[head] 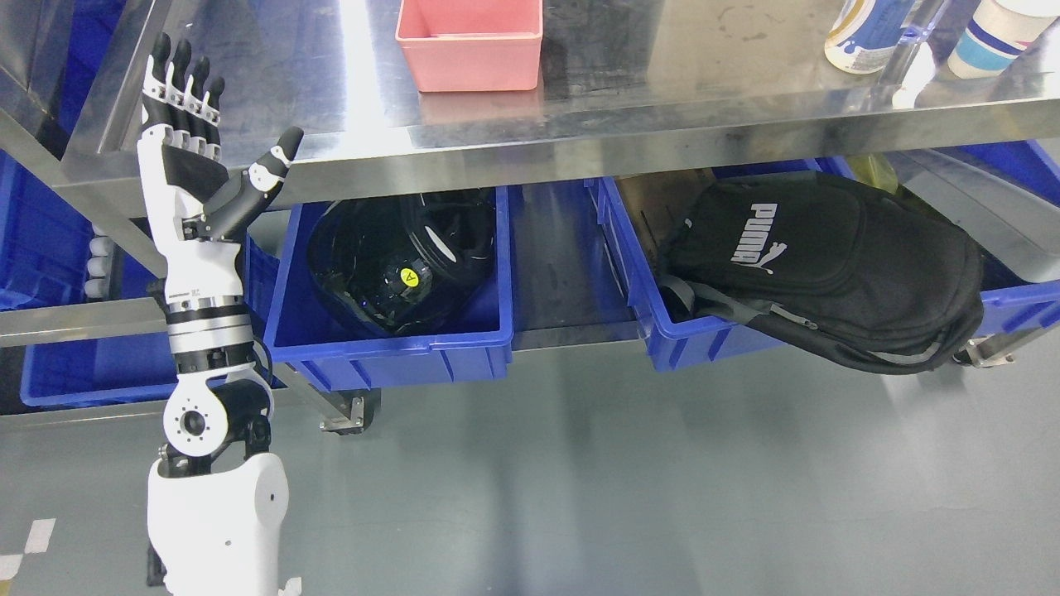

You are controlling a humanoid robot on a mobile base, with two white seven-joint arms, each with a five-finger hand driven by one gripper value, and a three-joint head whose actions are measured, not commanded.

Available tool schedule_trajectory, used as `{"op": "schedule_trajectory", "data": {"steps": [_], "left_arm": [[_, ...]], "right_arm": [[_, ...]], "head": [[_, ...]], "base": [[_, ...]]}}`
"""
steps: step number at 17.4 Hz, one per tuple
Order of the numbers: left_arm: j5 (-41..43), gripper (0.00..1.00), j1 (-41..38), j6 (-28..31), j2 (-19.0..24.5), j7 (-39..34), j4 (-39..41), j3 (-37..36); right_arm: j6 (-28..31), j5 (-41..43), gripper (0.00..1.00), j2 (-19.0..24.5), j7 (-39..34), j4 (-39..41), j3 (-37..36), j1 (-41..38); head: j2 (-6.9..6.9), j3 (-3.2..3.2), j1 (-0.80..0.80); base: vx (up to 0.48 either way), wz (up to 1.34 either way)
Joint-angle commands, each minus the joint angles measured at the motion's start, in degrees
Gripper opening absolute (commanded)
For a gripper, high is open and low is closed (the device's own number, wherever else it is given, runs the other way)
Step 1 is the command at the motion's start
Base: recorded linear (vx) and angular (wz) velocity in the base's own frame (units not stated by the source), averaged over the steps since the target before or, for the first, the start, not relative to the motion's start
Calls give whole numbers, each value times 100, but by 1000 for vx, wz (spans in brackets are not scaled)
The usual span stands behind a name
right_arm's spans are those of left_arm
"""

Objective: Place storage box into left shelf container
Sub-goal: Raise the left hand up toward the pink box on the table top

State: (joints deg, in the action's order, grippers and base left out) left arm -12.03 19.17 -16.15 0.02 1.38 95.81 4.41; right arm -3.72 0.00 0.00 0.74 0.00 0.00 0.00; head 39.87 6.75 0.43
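A pink storage box (469, 43) stands on the steel table top (662, 91), near its front edge at upper centre. Below it, on the lower shelf, a blue container (389, 352) on the left holds a black helmet (402, 261). My left hand (217, 124) is raised upright in front of the table's left front edge, well left of the pink box. Its fingers (184, 79) are straight and close together, the thumb out to the right, and it holds nothing. The right arm does not show.
A second blue container (662, 331) on the right carries a black backpack (836, 265) that overhangs its front. Drink containers (869, 33) stand at the table's front right. More blue bins (50, 372) sit at far left. Grey floor (621, 497) lies in front.
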Motion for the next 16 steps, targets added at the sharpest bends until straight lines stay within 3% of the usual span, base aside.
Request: {"op": "schedule_trajectory", "data": {"steps": [1,4,6,9,11,13,16], "left_arm": [[-1,100,78,6,98,3,-1,226],[-1,100,191,6,98,20,-1,280],[-1,100,568,6,330,309,-1,289],[16,100,1314,233,1163,1710,-237,237],[25,100,1999,995,1857,2967,-536,96],[25,100,2651,1411,2194,3525,-843,-167],[34,100,3021,1465,2790,4052,-1030,-982]], "right_arm": [[3,9,100,-100,5,100,-18,35],[3,9,100,-100,-4,100,-18,35],[3,9,100,-100,-4,100,-18,35],[3,9,100,-100,5,100,-18,35],[3,9,100,-100,5,100,-18,35],[3,9,100,-100,-4,100,-18,35],[3,9,100,-100,-4,100,-18,35]], "head": [[0,0,0],[0,0,0],[0,0,0],[0,0,0],[0,0,0],[0,0,0],[0,0,0]], "base": [[0,0],[0,0],[0,0],[0,0],[0,0],[0,0],[0,0]]}}
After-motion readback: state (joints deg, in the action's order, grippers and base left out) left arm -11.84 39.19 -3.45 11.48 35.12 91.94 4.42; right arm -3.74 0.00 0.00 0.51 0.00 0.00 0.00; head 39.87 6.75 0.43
